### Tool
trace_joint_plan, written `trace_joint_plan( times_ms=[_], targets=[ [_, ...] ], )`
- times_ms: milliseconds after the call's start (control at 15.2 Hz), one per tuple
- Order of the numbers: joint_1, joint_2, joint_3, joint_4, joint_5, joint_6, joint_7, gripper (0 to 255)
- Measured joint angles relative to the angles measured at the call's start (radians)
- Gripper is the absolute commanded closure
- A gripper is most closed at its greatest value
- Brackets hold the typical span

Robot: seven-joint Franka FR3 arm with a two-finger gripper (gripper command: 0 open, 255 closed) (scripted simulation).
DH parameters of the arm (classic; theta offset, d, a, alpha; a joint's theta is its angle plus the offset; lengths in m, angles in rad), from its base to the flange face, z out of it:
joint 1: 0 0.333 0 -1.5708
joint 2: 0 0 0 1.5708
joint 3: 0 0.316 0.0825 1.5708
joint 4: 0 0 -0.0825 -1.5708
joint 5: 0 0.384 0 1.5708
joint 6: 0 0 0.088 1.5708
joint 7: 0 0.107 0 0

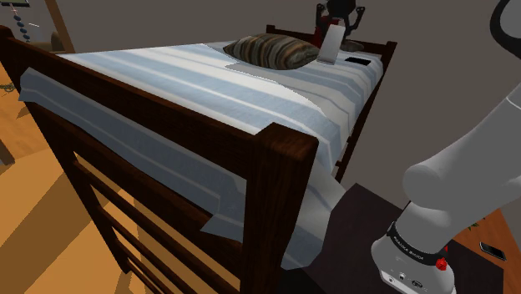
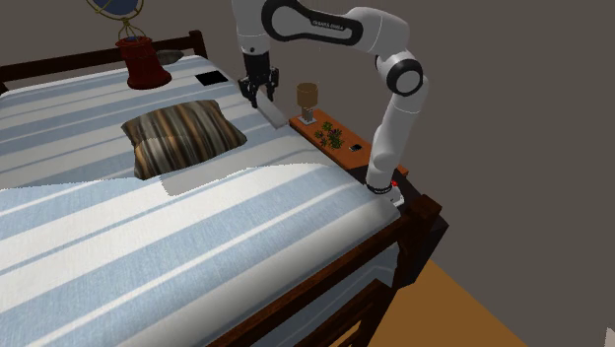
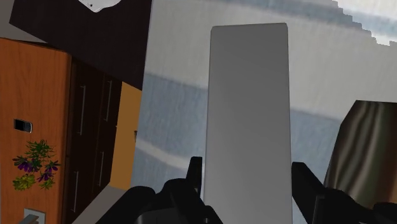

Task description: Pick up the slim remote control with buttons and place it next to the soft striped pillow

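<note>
**REMOTE CONTROL point(image 3: 249, 108), HELD IN GRIPPER point(image 3: 248, 181), OVER BED**

Description: slim pale grey slab, drawn plain; no buttons can be made out.

Hold: clasped at one end between the two black fingers point(image 3: 196, 175), which press its long edges with no gap; the jaws stand only as far apart as the slab is wide; the rest juts free ahead of the hand, probably so the far end can meet the cover first and the slab be laid flat.

Location: over the striped bedding point(image 2: 296, 197), near the bed's edge by the orange nightstand point(image 2: 345, 153); just beside the striped pillow point(image 2: 182, 133), on the second exterior view's right of it, not touching it.

Step, as judged: carry near its end; lowering and release not yet done; whether the lower end touches the cover cannot be told.

Views compared: the wrist view gives the grip itself, with the pillow's brown corner alongside; the second exterior view gives the slab's slant beneath the hand, and its neighbours, namely a red pot point(image 2: 143, 64), a flat black item point(image 2: 210, 78) and a small table lamp; the shoulder view sets the remote nearly upright at the pillow's right, beyond the dark footboard point(image 1: 275, 167).
</note>
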Motion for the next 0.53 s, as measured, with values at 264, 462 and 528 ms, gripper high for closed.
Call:
trace_joint_plan(
  times_ms=[264, 462, 528],
  targets=[
    [0.0, -0.034, -0.005, -0.093, 0.01, 0.06, -0.006, 255],
    [-0.001, -0.052, -0.008, -0.157, 0.014, 0.107, -0.013, 255],
    [-0.001, -0.06, -0.01, -0.179, 0.017, 0.121, -0.015, 255]
  ],
)
